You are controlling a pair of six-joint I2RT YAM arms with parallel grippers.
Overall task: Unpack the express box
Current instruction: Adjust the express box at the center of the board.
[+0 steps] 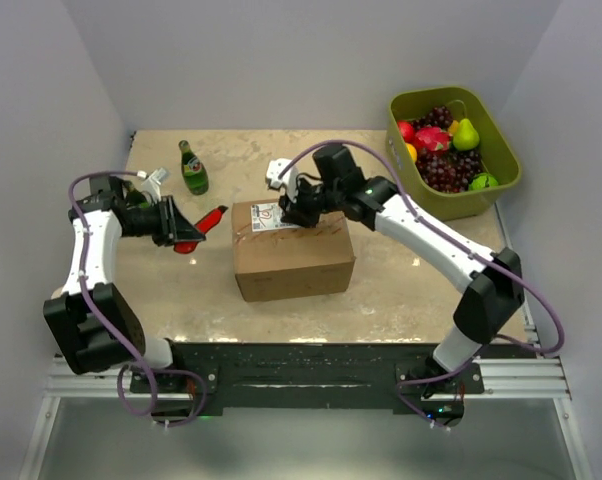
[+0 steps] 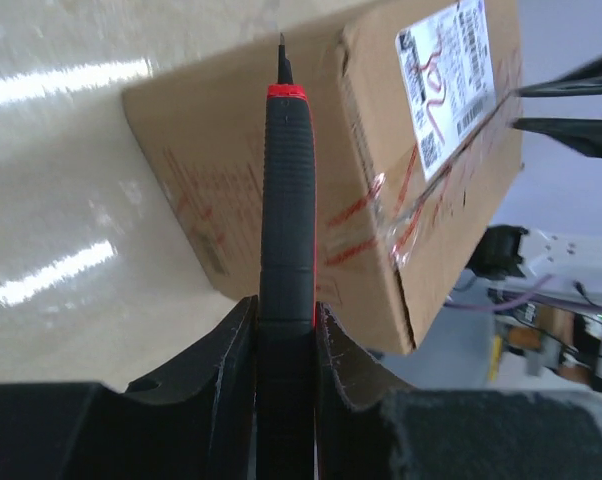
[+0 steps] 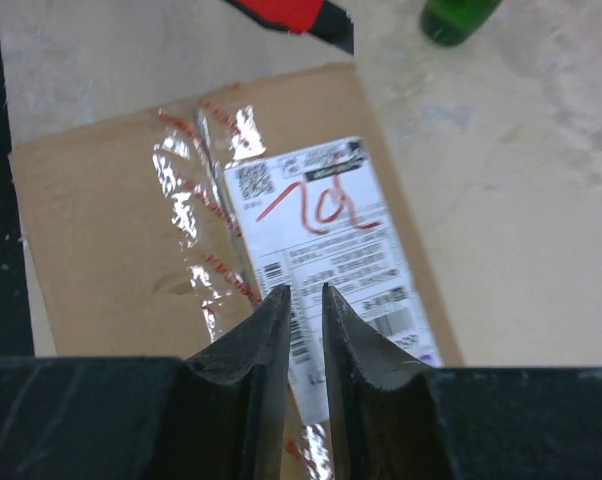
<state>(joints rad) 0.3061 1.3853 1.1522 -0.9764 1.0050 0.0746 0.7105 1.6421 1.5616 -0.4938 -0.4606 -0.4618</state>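
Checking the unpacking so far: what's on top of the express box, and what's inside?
On top of the express box lie a white shipping label and clear tape. The flaps are shut, so the contents cannot be seen.

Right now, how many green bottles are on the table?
2. The green bottles stand upright near the table's far left corner, one mostly hidden behind the left gripper holding the red-and-black box cutter. None shows behind the express box, though something could hide there.

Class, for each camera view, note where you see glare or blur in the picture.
Top external: soft sheen on the table, otherwise sharp. Left wrist: bright glare streaks on the table, background blurred beyond the express box. Right wrist: glare on the clear tape beside the label.
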